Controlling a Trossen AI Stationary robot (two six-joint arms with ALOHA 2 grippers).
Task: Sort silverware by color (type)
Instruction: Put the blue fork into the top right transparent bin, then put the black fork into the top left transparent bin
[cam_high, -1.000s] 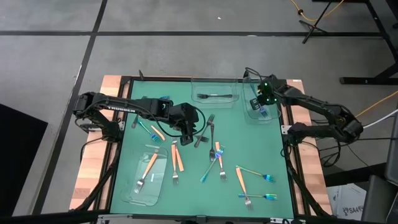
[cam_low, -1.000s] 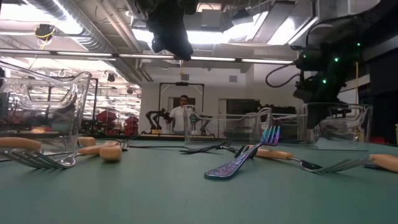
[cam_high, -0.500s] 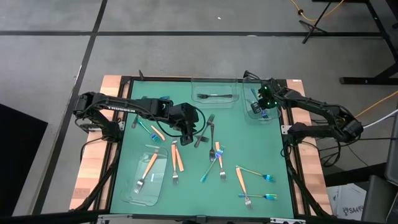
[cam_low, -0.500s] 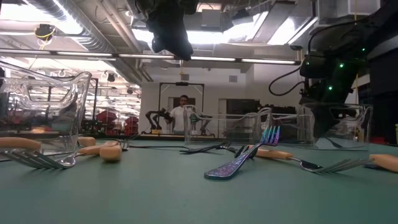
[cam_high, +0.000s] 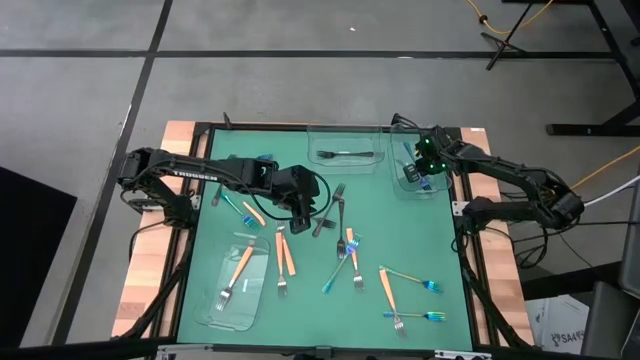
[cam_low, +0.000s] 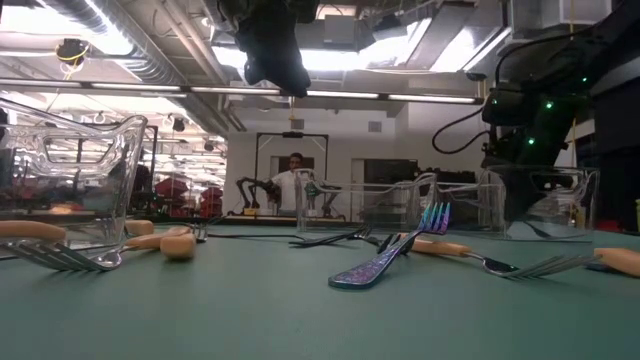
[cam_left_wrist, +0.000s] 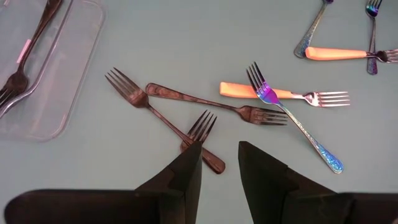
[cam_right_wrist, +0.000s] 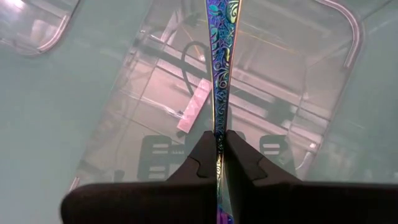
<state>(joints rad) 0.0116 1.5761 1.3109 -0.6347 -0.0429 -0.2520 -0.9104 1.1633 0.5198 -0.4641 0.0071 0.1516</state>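
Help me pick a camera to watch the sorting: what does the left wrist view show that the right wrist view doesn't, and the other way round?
Only the left wrist view shows loose cutlery on the green table top: crossed all-black forks, an orange-handled fork with a silver head under an iridescent blue-teal fork, and the open left gripper above them. Only the right wrist view shows the right gripper shut on a patterned iridescent utensil handle, over an otherwise empty clear plastic tray. Both show green table and clear trays.

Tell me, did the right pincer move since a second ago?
Yes. The right pincer, shut on a shiny blue fork, dropped lower into the clear tray at the table's back right corner.
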